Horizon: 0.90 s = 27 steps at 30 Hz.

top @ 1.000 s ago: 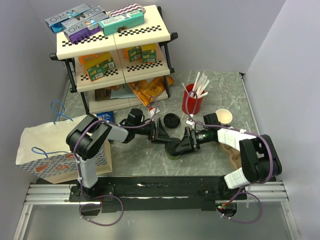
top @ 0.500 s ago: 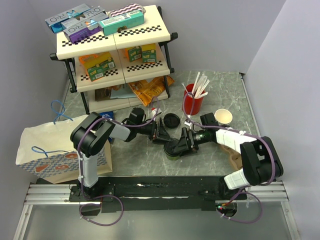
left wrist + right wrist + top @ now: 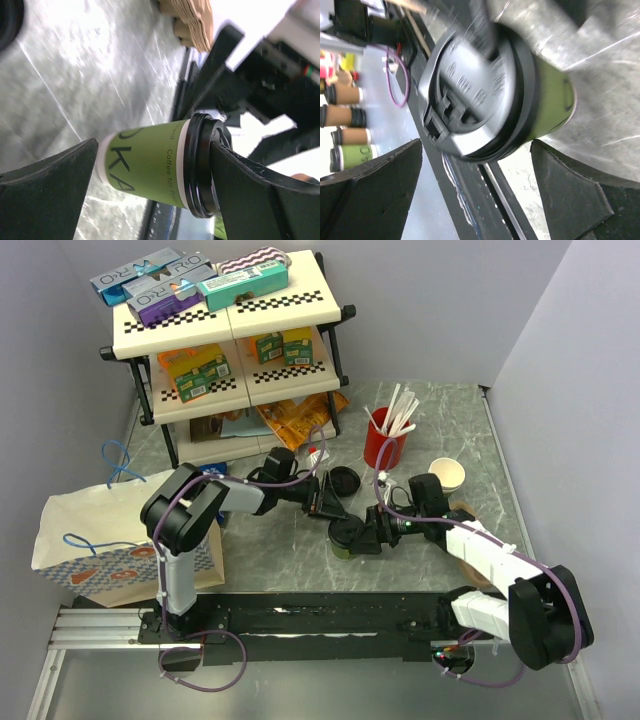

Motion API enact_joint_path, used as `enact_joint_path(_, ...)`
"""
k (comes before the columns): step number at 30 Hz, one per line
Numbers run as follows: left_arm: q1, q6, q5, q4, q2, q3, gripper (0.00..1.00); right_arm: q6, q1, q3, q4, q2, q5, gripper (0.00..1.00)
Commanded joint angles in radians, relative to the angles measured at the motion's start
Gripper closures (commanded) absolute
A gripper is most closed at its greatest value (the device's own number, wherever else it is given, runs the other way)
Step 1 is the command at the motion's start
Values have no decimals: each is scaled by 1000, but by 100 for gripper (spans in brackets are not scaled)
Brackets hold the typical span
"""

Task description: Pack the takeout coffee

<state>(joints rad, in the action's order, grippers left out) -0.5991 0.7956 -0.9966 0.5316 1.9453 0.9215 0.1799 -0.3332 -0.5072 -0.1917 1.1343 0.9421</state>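
My left pincer [image 3: 152, 150] and right pincer [image 3: 476, 145] both gape wide at the green paper cup [image 3: 145, 167], gripping nothing. Its black lid [image 3: 470, 95] hides the contents.

You're looking at a grey marbled table [image 3: 445, 415]. A tiered shelf rack [image 3: 180, 338] stands far left, with orange snack packets [image 3: 300, 415] at its foot. A paper bag [image 3: 90, 530] sits near left. In the centre the lidded takeout coffee [image 3: 345, 537] stands upright, with a loose black lid [image 3: 344, 481] just beyond it. To the right are a red cup [image 3: 384, 448] of white sticks and an open paper cup [image 3: 447, 474].
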Motion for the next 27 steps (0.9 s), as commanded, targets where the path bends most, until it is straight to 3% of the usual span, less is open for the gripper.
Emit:
enact_joint_path(1,1,-145,132,-123,-9,34,1,-86,-18,-16,-52,-48,23,4)
enact_joint_path(10,5,-254,96,-242,-86,88,0,-172,-7,-106,-150,-42,-34,1)
enact_joint_path(19,5,-268,24,-240,-169,86,1,-282,-7,-166,-195,-10,-43,0)
enact_joint_path(21,5,-291,21,-274,-186,123,1,-347,-7,-211,-244,-5,-45,0)
enact_joint_path(27,34,-567,117,-587,-238,287,0,-686,-20,-401,-428,33,-71,0)
